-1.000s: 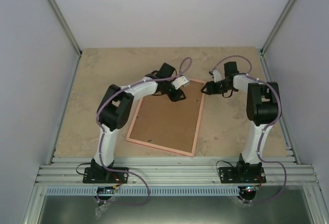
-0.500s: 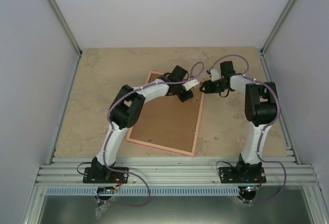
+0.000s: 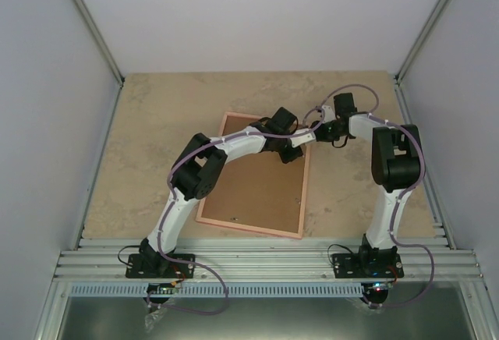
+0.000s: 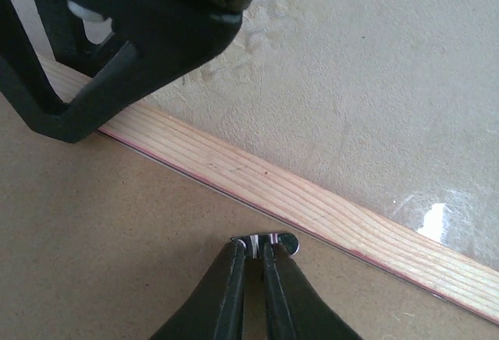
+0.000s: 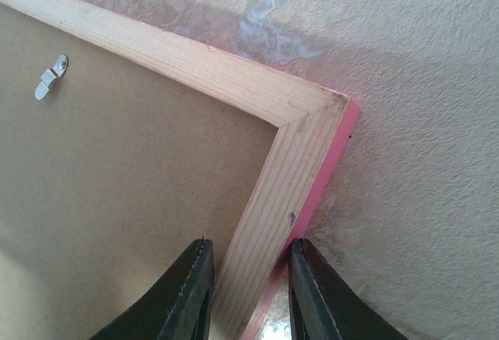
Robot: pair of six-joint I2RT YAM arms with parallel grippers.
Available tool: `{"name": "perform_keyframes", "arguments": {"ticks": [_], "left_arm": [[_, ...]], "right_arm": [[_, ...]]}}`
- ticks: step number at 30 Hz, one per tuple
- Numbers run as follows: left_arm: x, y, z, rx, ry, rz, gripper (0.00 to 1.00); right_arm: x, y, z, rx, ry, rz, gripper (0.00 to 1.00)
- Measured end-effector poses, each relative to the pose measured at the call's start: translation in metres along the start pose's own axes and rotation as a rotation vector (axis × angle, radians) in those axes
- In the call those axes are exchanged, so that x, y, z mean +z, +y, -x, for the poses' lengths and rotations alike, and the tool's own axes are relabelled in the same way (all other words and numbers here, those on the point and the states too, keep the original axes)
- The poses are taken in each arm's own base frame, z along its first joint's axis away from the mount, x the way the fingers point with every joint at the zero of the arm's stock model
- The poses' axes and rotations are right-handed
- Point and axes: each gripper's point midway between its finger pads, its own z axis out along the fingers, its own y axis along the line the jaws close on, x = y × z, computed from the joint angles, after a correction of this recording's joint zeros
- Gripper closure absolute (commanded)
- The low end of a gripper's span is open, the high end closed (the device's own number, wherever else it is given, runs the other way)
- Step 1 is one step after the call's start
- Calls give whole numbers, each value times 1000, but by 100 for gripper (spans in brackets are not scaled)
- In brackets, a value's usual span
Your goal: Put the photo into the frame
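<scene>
Left wrist shows our left gripper (image 4: 251,245) nearly closed on a metal tab (image 4: 270,239), the frame (image 4: 312,211) just beyond its tips; no photo visible. Our right gripper (image 5: 249,250) straddles a frame rail, grip unclear, so twisting the tab may skid it.

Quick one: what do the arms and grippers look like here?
Left arm and right arm: white rounded links, black joint housings. A purple cable loops along each. Left gripper and right gripper: two black tapered fingers.
</scene>
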Motion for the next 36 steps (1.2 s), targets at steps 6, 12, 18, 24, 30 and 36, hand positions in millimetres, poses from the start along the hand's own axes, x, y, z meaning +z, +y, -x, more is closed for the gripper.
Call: {"name": "perform_keyframes", "arguments": {"ticks": [6,12,18,24,30,36], "left_arm": [[2,3,1,-22,0,10,92],[3,7,1,-49,2,44,91],[5,13,7,-103,-33,82,78],[7,14,8,-40,-59,78,76],[2,15,6,46,-52,38,75],[-9,25,-3,50,-48,-19,72]], "right_arm": [[0,1,-1,12,-2,3,99],[0,1,-2,25,-16,3,99],[1,1,-1,35,-31,4,100],[1,1,-1,42,-38,4,99],[2,5,-2,39,-33,12,100],[4,9,-4,32,-28,22,99]]}}
